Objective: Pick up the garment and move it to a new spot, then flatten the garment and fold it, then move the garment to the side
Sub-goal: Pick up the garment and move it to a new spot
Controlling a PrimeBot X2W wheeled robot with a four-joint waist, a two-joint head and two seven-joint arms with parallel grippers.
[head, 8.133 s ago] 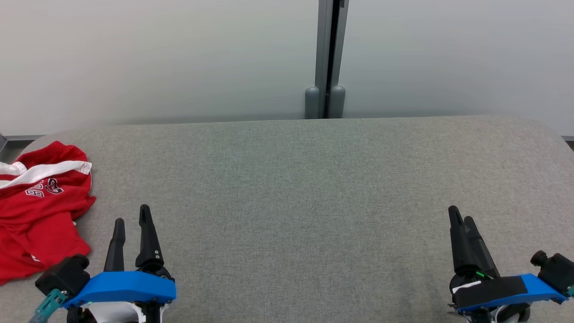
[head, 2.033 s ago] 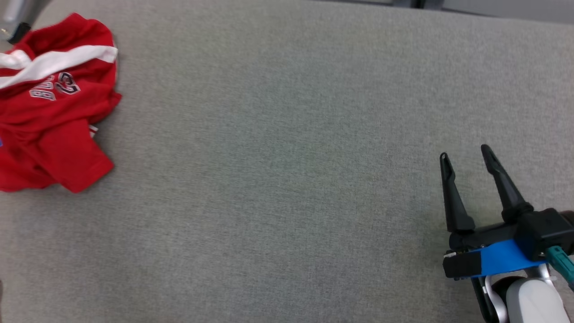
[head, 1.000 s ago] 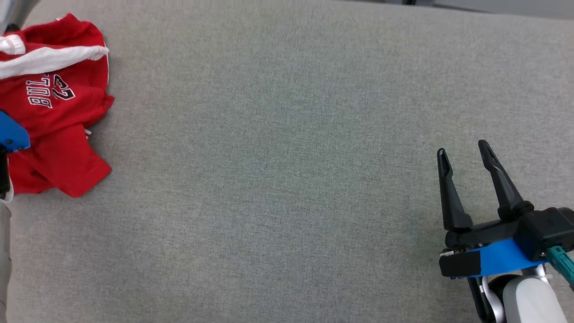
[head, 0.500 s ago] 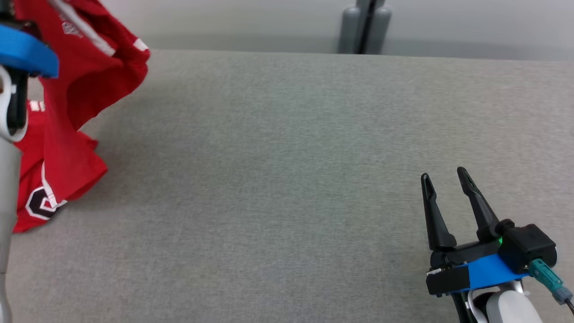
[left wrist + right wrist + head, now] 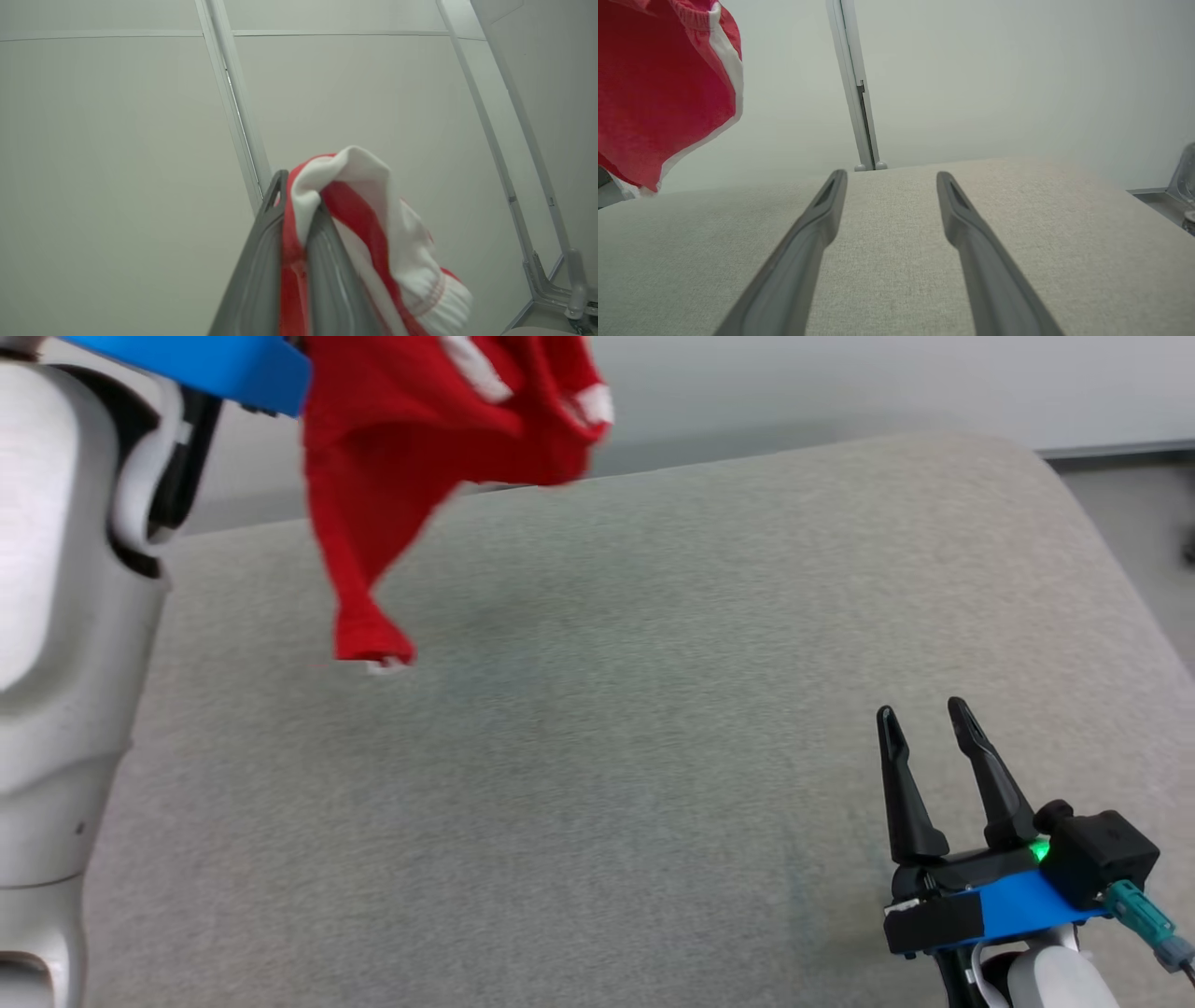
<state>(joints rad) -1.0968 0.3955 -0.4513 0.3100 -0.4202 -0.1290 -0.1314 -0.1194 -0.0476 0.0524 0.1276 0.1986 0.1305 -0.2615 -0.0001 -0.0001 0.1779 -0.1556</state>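
Garment [image 5: 401, 448] now up off the tabletop [image 5: 607, 756]. One second ago it lay bunched at the 9 o'clock edge, and half a second ago its lower end was still on the surface. Head camera has also swung, so the frame shift is not object motion.

Left pincer [image 5: 299, 200] is clenched on the garment [image 5: 373, 219]: red cloth is sandwiched between the two fingers and a white ribbed cuff or collar bulges out past the tips. In the head view the left arm [image 5: 65, 569] fills the 9 o'clock side, with its blue wrist block at 11 o'clock.

One garment, red with white trim. It hangs at 11–12 o'clock in the head view, long axis roughly vertical, and narrows to a tail that points toward 7 o'clock. The tail tip is low over the tabletop; cannot tell if it touches. Cloth is motion-blurred and no lettering is legible now, though earlier frames showed chest lettering.

Right pincer [image 5: 922, 711] sits at 5 o'clock, released, its two fingers spread with nothing between them and pointing toward 12. A green light [image 5: 1038, 849] shows on its wrist. In the right wrist view, right pincer [image 5: 892, 176] is low over the bare grey fabric, the garment [image 5: 658, 93] at 10 o'clock, well apart, and one wall post [image 5: 857, 93] at 12 o'clock.

Count: two pincers, two fingers each.
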